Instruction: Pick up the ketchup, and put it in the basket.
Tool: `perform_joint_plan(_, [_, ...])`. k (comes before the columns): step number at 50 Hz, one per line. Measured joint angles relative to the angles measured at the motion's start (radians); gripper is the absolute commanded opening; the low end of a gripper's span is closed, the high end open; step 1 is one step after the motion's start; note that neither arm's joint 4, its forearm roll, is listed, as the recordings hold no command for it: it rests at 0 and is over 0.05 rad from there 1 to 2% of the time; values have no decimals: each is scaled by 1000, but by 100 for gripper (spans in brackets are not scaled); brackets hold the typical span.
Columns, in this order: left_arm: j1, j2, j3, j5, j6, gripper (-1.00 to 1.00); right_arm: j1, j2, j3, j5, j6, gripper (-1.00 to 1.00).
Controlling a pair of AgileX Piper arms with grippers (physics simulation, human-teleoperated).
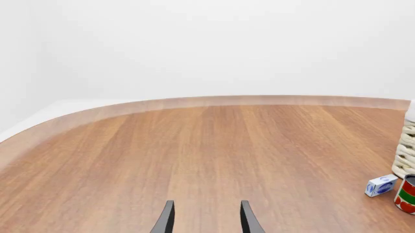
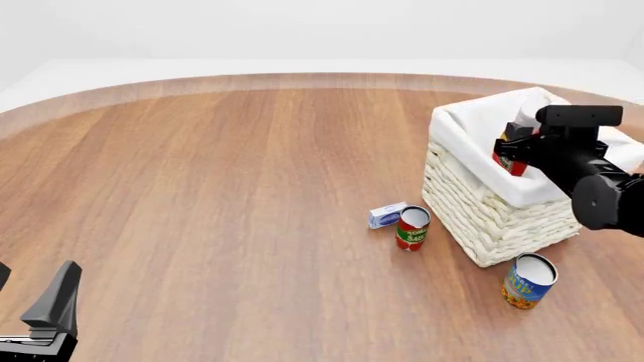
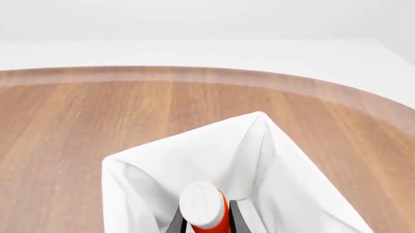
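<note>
My right gripper (image 2: 518, 145) is shut on the ketchup (image 2: 509, 164), a red-orange bottle that hangs over the open top of the basket (image 2: 483, 211), partly below its rim line. The right wrist view looks down on the ketchup (image 3: 206, 208) with its white cap up, dark fingers (image 3: 175, 224) on both sides, and the basket's white cloth liner (image 3: 266, 160) below. At the table's near left edge my left gripper (image 2: 30, 292) stands open. In its own view the left gripper (image 1: 206, 221) has only bare wood between its fingers, and the basket (image 1: 406, 155) shows at the edge.
A small red-and-green tomato sauce can (image 2: 412, 228) and a little blue-white box (image 2: 387, 216) stand just left of the basket. A blue-and-yellow can (image 2: 529, 280) stands in front of it. The round wooden table (image 2: 222, 173) stretches left.
</note>
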Motion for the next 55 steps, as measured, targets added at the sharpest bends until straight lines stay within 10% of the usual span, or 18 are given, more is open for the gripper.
perform_joint_plan(11, [0, 0, 0, 0, 0, 100, 0, 10, -6, -8, 3, -100])
perform_joint_plan(12, [0, 0, 0, 0, 0, 100, 0, 11, -7, -9, 3, 100])
perform_joint_plan(55, [0, 0, 0, 0, 0, 100, 10, -31, 39, -48, 29, 100])
